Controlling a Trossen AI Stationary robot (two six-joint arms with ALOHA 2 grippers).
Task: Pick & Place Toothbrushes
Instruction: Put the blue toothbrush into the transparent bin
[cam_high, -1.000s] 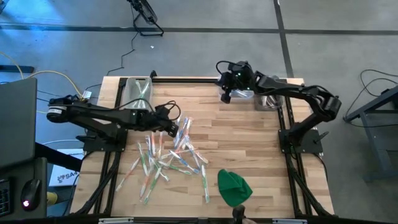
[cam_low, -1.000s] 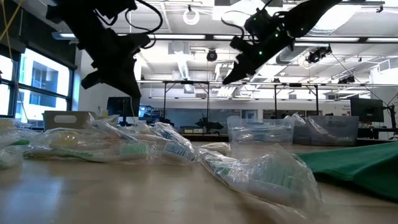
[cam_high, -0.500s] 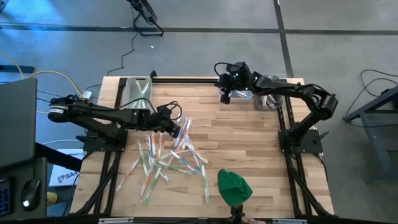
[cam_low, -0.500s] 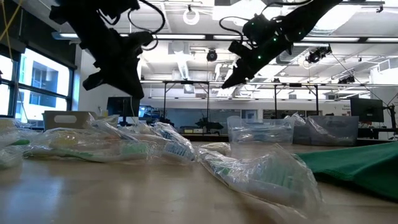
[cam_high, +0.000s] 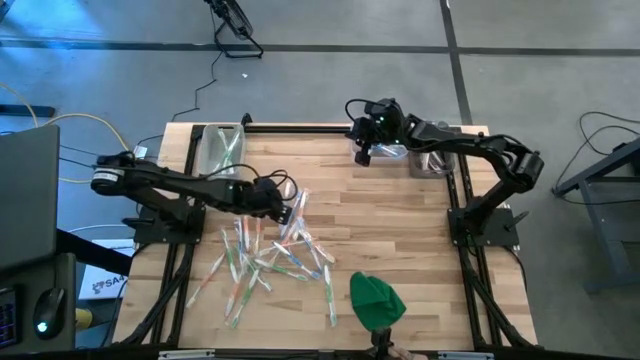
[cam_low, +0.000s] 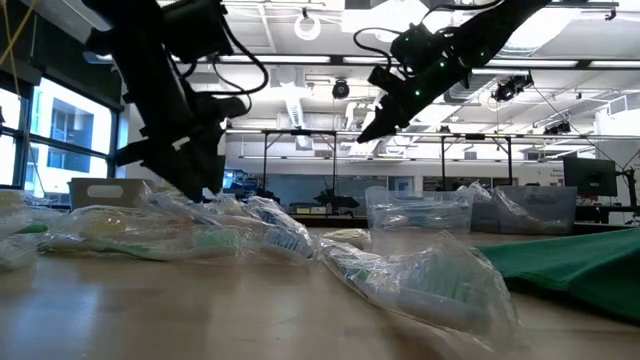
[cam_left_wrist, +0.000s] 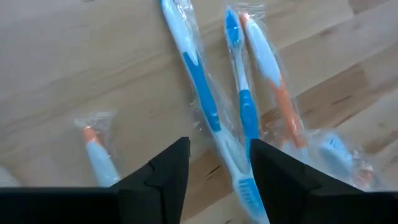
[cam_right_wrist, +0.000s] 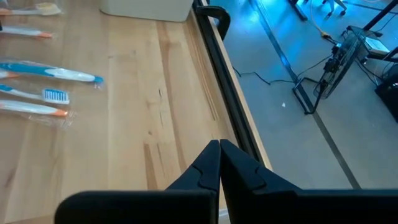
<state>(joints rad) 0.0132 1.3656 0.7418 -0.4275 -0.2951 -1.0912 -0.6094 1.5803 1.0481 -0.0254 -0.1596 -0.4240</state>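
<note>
The table (cam_high: 400, 230) is pale butcher-block wood with a black frame along its edges, standing on a grey concrete floor (cam_high: 330, 85) crossed by dark seams and a loose cable. In the low view the room behind is an open workshop with ceiling lights, windows at one side and black-framed benches

The toothbrushes (cam_high: 270, 250) lie scattered in clear wrappers over the left-centre of the table; a few more lie in a clear bin (cam_high: 222, 146) at the far left corner. A second clear bin (cam_high: 432, 162) sits at the far right edge, mostly covered by the right arm. A green cloth lump (cam_high: 376, 301) rests near the front edge, right of the pile

The left gripper (cam_left_wrist: 219, 163) hovers low over the pile's far edge, fingers spread apart, straddling a blue-handled brush (cam_left_wrist: 200, 93) without pinching it; an orange-handled brush (cam_left_wrist: 272, 81) lies just beside. The right gripper (cam_right_wrist: 219, 147) hangs near the far rail (cam_right_wrist: 230, 93), fingers pressed together on nothing
</note>
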